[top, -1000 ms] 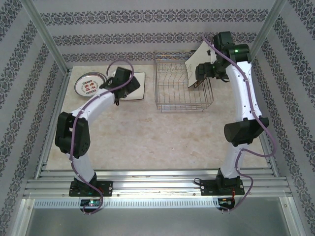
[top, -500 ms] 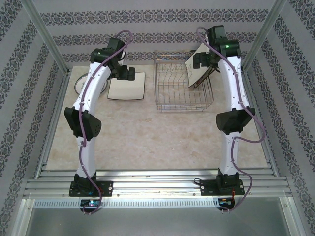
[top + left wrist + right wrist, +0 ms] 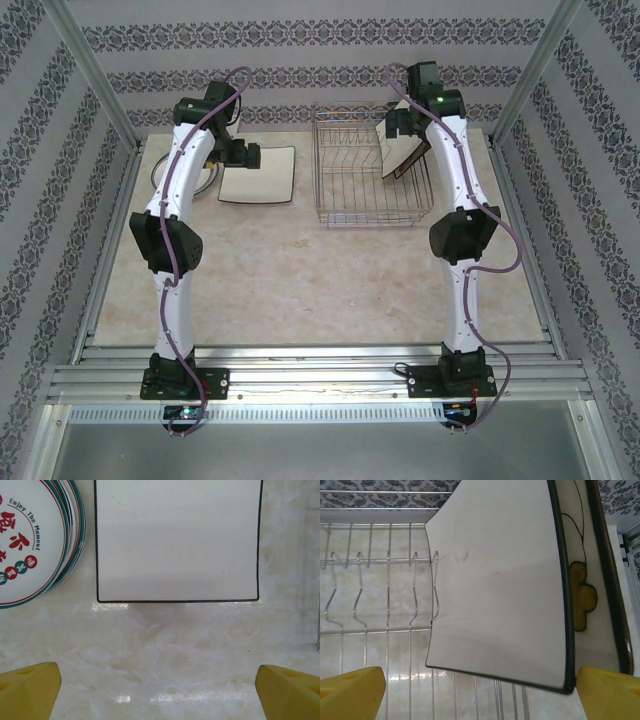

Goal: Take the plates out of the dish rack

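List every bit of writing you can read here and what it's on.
"Enjoy The Moment": around the central design of the top round plate.
Large red Chinese characters on that plate: cut off at the picture's edge, unreadable.
Small characters in its coloured dots: too small.
No writing on the square plate on the table or the racked plate.

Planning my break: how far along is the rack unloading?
Done: a stack of round plates and one square plate lie flat on the table. In hand: nothing; the left pincer and right pincer are open, empty. Left: two square plates leaning in the dish rack, before the right pincer.
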Controlling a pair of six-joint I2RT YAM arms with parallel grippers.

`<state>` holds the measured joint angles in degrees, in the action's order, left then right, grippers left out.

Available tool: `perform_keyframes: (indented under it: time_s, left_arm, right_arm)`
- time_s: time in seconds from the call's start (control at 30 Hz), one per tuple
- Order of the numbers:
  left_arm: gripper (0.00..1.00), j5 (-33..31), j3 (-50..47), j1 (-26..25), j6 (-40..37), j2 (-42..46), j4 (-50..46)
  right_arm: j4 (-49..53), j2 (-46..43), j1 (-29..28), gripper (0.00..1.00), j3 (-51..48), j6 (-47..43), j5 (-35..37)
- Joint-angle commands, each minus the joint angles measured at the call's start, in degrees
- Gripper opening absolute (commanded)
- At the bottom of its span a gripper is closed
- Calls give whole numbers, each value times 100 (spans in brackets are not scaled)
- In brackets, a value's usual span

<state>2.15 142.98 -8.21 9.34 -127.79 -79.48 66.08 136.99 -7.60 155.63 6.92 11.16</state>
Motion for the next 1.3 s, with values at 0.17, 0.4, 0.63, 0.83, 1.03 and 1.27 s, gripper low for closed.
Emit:
perform_keyframes:
  time_s: [0.17, 0.4, 0.63, 0.83, 1.03, 1.27]
  left_arm:
    - [100, 127, 159, 126, -127, -200, -12]
    - [100, 235, 165, 214, -110, -251, 99]
    - [100, 260, 161, 259, -95, -275, 139]
    - [100, 289, 163, 268, -79, -308, 175]
    - [100, 272, 155, 267, -71, -317, 162]
    - [100, 211, 154, 272, -53, -353, 137]
  right_arm:
    - [-527, 112, 30, 98, 197, 196, 299]
    - [-722, 342, 78, 97, 211, 326, -65]
    - [-880, 452, 92, 97, 231, 424, -80]
    - [-989, 522, 105, 87, 233, 475, -296]
    - [-1094, 557, 111, 61, 231, 617, -246]
    - [-1105, 523, 92, 37, 222, 645, -141]
